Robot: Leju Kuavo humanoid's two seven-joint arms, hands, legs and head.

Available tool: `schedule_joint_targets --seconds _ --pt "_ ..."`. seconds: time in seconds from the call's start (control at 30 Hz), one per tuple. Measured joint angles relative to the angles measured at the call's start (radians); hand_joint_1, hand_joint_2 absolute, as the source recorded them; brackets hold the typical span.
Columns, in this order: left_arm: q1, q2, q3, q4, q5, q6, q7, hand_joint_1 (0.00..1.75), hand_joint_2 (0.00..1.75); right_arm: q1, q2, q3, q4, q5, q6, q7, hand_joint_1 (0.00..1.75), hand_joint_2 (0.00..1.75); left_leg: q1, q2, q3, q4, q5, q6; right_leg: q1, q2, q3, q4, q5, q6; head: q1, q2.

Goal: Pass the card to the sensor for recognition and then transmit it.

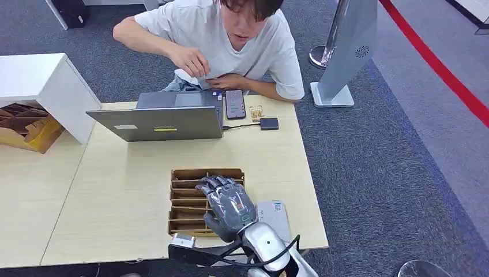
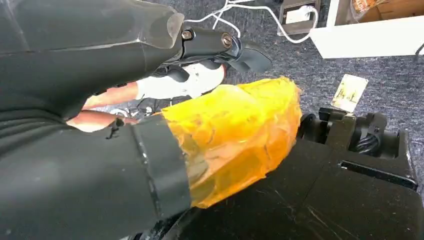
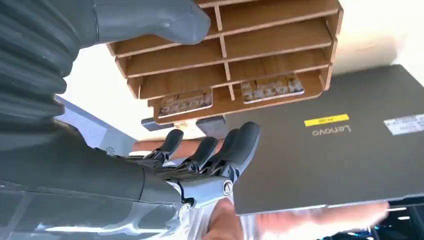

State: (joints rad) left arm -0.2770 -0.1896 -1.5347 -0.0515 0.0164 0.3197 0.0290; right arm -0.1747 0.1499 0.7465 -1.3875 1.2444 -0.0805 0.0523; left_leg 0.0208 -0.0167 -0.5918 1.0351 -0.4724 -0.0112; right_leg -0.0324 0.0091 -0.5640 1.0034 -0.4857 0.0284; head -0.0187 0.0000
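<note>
Pale beige bench (image 1: 127, 196). Brown wooden slotted rack (image 1: 190, 190). Dark grey laptop (image 1: 161, 122) with a yellow sticker. Grey right hand (image 1: 228, 208), darker fingers (image 3: 240, 142). Left hand (image 2: 230, 135) wrapped in yellow-orange film. White shirt on the person (image 1: 213, 34). Blue-grey carpet (image 1: 392, 167) crossed by a red stripe (image 1: 438, 63).

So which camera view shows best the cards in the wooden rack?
The right wrist view: two cards lie in the end row of the wooden rack, seen close. In the head view the right hand hovers over the rack and no card is discernible. The left wrist view faces the floor.
</note>
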Motion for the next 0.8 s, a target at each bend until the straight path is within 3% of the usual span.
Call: schedule_joint_targets --seconds 0.37,0.8 --pt "-0.007 0.0 -0.011 0.0 -0.025 -0.016 0.0 0.0 0.0 0.021 0.0 -0.027 -0.063 0.018 -0.008 -0.009 0.56 1.75 0.0 0.0 0.0 0.0 0.0 0.0 0.0 0.0 0.0 0.0 0.0 0.0 0.0 0.0" --pt "-0.014 -0.003 -0.016 -0.01 -0.065 -0.039 0.008 0.0 0.0 0.02 0.0 -0.064 -0.021 0.052 -0.016 0.009 0.51 1.75 0.0 0.0 0.0 0.0 0.0 0.0 0.0 0.0 0.0 0.0 0.0 0.0 0.0 0.0"
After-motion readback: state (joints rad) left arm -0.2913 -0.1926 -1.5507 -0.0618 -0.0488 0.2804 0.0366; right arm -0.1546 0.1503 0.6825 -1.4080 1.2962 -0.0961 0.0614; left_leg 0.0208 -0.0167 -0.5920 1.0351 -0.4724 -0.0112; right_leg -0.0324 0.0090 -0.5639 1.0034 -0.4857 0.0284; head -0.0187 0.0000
